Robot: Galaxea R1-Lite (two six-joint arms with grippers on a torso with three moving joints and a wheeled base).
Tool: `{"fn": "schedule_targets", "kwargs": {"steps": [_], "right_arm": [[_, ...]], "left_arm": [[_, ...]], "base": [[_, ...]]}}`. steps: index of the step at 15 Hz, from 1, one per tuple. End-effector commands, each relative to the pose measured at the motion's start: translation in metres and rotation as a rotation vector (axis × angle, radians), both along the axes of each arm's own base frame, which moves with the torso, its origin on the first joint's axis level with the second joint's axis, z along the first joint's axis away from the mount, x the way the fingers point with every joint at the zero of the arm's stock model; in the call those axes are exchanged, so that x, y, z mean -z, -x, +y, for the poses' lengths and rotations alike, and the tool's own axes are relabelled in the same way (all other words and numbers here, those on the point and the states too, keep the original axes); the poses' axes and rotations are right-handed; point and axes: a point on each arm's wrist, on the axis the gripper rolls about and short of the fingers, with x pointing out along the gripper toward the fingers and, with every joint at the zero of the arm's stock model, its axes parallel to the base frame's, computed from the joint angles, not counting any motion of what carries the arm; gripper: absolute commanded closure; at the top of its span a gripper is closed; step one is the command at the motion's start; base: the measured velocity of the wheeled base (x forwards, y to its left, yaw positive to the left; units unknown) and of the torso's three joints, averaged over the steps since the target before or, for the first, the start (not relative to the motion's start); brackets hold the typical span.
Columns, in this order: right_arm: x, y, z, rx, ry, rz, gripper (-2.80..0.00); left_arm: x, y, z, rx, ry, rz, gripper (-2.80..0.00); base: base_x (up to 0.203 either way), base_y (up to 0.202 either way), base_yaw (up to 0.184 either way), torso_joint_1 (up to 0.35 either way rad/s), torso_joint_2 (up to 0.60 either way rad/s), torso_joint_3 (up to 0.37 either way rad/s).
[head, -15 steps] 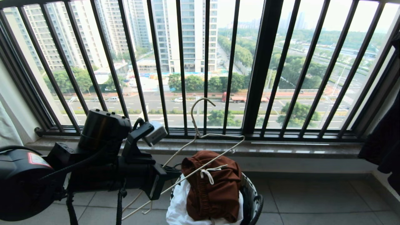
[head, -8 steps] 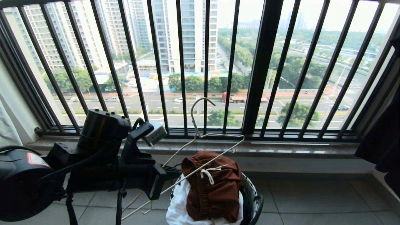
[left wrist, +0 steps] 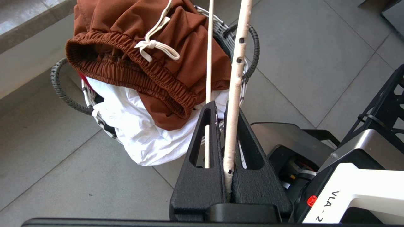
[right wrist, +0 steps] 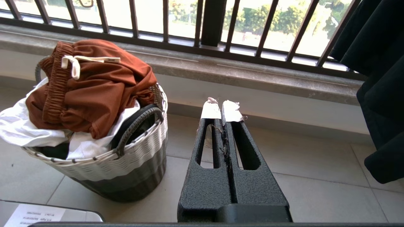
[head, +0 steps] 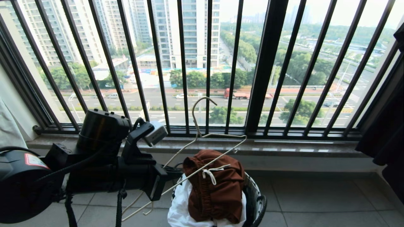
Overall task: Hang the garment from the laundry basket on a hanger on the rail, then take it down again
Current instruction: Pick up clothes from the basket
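**Left gripper clamped on hanger beside the basket**

Left gripper was seen closed on the upper bar of the hanger, which was held tilted with its hook up, just over the basket. Right gripper was seen shut on nothing, low beside the basket, with pale tape at its fingertips.

The shorts were found heaped on top of a white cloth in the basket, spilling over its rim. They were rust-brown, with a gathered elastic waistband and a knotted white drawstring; no print could be made out. The rail was not in view.

The shorts were judged light, soft and limp, likely to sag and unfold when lifted, and to drag the cloth if pinched too deep. The thick waistband was judged the best place for a grip, being bunched and uppermost. The hanger was judged thin, springy and apt to swivel in a grip on one bar
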Motion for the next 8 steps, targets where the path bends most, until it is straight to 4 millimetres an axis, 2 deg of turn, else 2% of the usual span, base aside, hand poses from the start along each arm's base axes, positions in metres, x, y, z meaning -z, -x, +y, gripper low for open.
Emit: {"fn": "schedule_targets", "kwargs": {"steps": [1,8], "right_arm": [[0.0000,-0.0001,0.0000,-0.001,0.001,0.001,0.00],[0.0000,-0.0001,0.0000,0.001,0.001,0.001,0.00]], "left_arm": [[-0.0007,0.0006,0.0002,0.003,0.002,-0.003,0.00],[-0.0069,0.0040,0.0023,0.003,0.015,-0.024,0.00]], "base": [[0.000,0.000,0.000,0.002,0.00,-0.183],[0.000,0.000,0.000,0.004,0.00,-0.191]]}}
